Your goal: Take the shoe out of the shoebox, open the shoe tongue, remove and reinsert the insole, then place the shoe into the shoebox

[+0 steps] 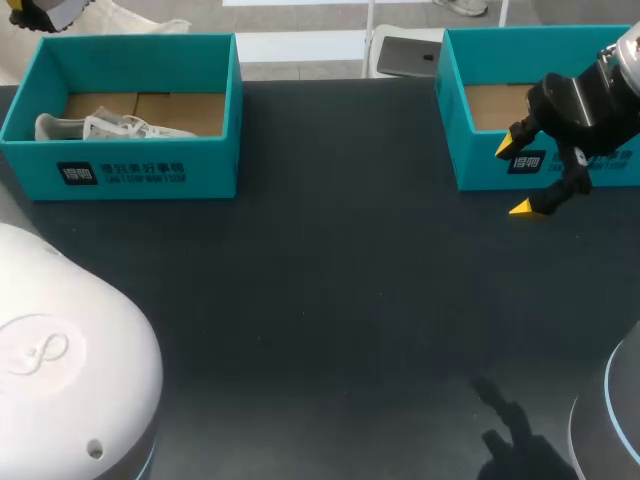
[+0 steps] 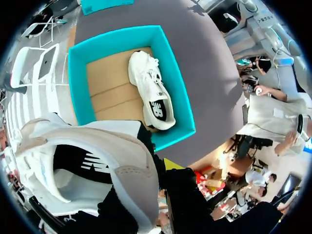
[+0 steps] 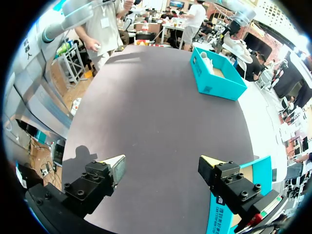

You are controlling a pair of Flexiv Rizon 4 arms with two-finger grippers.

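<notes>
Left gripper (image 2: 168, 168) pinches a white-and-beige shoe (image 2: 97, 161), holding it high over the left shoebox (image 2: 78, 83); only one of its yellow tips shows past the upper. A second white shoe (image 2: 152, 92) stands on its sole on the cardboard floor of that teal box, along the wall nearer the table's middle. Right gripper (image 1: 514, 178) hangs with its fingers spread wide and nothing between them, just in front of the right shoebox (image 1: 480, 165), above the dark table (image 1: 330, 280).
</notes>
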